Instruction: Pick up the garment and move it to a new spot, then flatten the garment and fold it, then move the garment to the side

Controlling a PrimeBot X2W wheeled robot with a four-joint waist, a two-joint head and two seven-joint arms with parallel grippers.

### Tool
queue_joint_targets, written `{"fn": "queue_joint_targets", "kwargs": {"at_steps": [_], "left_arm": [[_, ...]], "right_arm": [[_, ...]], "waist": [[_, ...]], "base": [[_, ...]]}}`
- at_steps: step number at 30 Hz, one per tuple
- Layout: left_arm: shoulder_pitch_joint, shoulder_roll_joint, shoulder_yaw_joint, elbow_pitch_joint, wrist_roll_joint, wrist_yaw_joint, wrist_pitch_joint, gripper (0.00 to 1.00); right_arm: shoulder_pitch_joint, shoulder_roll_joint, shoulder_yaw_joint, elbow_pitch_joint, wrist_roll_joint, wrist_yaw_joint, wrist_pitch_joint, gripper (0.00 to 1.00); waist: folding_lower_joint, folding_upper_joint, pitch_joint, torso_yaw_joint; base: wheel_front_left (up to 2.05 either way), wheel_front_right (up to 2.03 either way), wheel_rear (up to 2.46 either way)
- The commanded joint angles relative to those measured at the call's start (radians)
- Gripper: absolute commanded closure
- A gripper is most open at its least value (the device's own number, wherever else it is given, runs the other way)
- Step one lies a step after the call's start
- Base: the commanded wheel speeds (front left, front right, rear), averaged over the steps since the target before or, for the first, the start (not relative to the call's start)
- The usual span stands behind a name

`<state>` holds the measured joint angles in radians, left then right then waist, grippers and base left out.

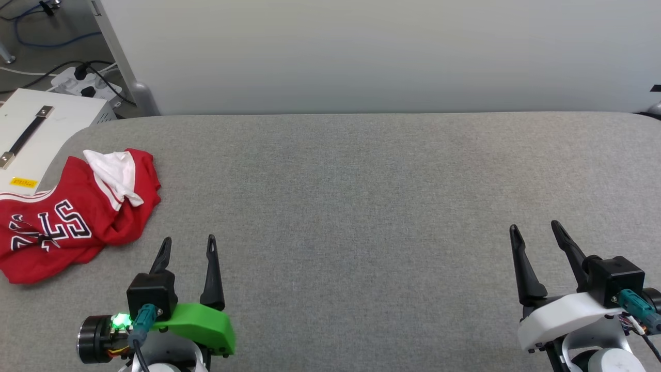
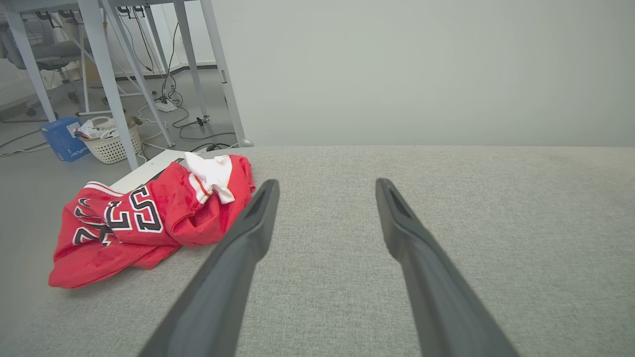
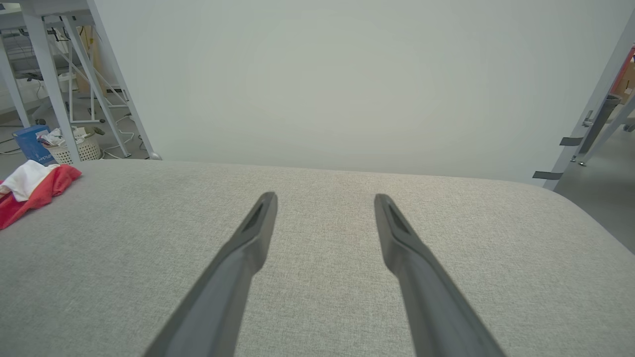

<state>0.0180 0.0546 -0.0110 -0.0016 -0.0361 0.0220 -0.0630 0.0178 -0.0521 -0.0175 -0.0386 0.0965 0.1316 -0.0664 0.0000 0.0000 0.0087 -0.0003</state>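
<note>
Head view gives the whole scene. A crumpled red jersey shirt (image 1: 77, 217) w/ a white short sleeve, striped trim and black white-outlined lettering lies at the far left of the grey fabric-covered table (image 1: 361, 196), close to the table's left edge. The white sleeve is folded on top of the red cloth. The lettering is bent by the folds, so it is hard to read.

The left gripper (image 1: 189, 239), w/ a green cover behind its two dark fingers, is near the shirt but not touching it; the shirt is ahead and to its left. Its fingers are spread apart w/ nothing btw. them. The right gripper (image 1: 534, 226) is well apart from the shirt, at the right side over bare fabric. Its fingers are also spread and hold nothing.

This view also shows a white box w/ a black handle (image 1: 31, 134) just beside the table corner, and a white power strip (image 1: 85, 82) w/ cables on the floor.

Left wrist view adds the room behind the shirt: a white plastic basket (image 2: 111, 144), a blue box (image 2: 62, 139) and grey metal desk legs (image 2: 106, 74). It also shows more of the lettering.

Right wrist view catches just one corner of the shirt at its left edge. It adds the table's rounded right corner (image 3: 570, 208) and a pale wall panel (image 3: 347, 74).
</note>
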Motion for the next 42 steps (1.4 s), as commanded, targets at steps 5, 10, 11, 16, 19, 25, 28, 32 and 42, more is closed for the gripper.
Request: {"fn": "queue_joint_targets", "kwargs": {"at_steps": [5, 10, 11, 16, 19, 25, 28, 32, 42], "left_arm": [[-0.014, -0.001, -0.002, 0.000, -0.013, 0.008, -0.021, 0.00], [-0.014, -0.002, -0.003, 0.002, -0.019, 0.011, -0.031, 0.00], [-0.015, -0.002, -0.004, 0.003, -0.019, 0.011, -0.033, 0.00], [-0.016, -0.002, -0.005, 0.006, -0.023, 0.014, -0.043, 0.00], [-0.016, -0.002, -0.006, 0.008, -0.025, 0.016, -0.050, 0.00], [-0.018, -0.002, -0.008, 0.012, -0.029, 0.021, -0.062, 0.00], [-0.018, -0.002, -0.009, 0.013, -0.030, 0.022, -0.069, 0.00], [-0.019, -0.002, -0.011, 0.014, -0.032, 0.023, -0.077, 0.00], [-0.017, -0.003, -0.012, 0.020, -0.037, 0.029, -0.098, 0.00]], "right_arm": [[0.009, 0.001, -0.004, -0.012, 0.020, 0.000, -0.020, 0.00], [0.012, 0.001, -0.002, -0.015, 0.024, 0.000, -0.030, 0.00], [0.012, 0.001, -0.001, -0.016, 0.023, 0.000, -0.032, 0.00], [0.015, 0.001, 0.000, -0.018, 0.029, 0.000, -0.042, 0.00], [0.018, 0.001, 0.002, -0.019, 0.028, 0.000, -0.048, 0.00], [0.022, 0.001, 0.007, -0.021, 0.030, 0.000, -0.061, 0.00], [0.025, 0.001, 0.011, -0.021, 0.029, 0.000, -0.067, 0.00], [0.028, 0.001, 0.013, -0.019, 0.030, -0.001, -0.075, 0.00], [0.036, 0.001, 0.014, -0.021, 0.043, -0.001, -0.095, 0.00]], "waist": [[0.0000, 0.0000, 0.002, 0.001], [0.0000, 0.0000, 0.003, 0.001], [0.0000, 0.0000, 0.003, 0.002], [0.0000, 0.0000, 0.005, 0.002], [0.0000, 0.0000, 0.006, 0.003], [0.0000, 0.0000, 0.007, 0.003], [0.0000, 0.0000, 0.008, 0.003], [0.0000, 0.0000, 0.010, 0.004], [0.0000, 0.0000, 0.015, 0.006]], "base": [[0.00, 0.00, 0.00], [0.00, 0.00, 0.00], [0.00, 0.00, 0.00], [0.00, 0.00, 0.00], [0.00, 0.00, 0.00], [0.00, 0.00, 0.00], [0.00, 0.00, 0.00], [0.00, 0.00, 0.00], [0.00, 0.00, 0.00]]}}
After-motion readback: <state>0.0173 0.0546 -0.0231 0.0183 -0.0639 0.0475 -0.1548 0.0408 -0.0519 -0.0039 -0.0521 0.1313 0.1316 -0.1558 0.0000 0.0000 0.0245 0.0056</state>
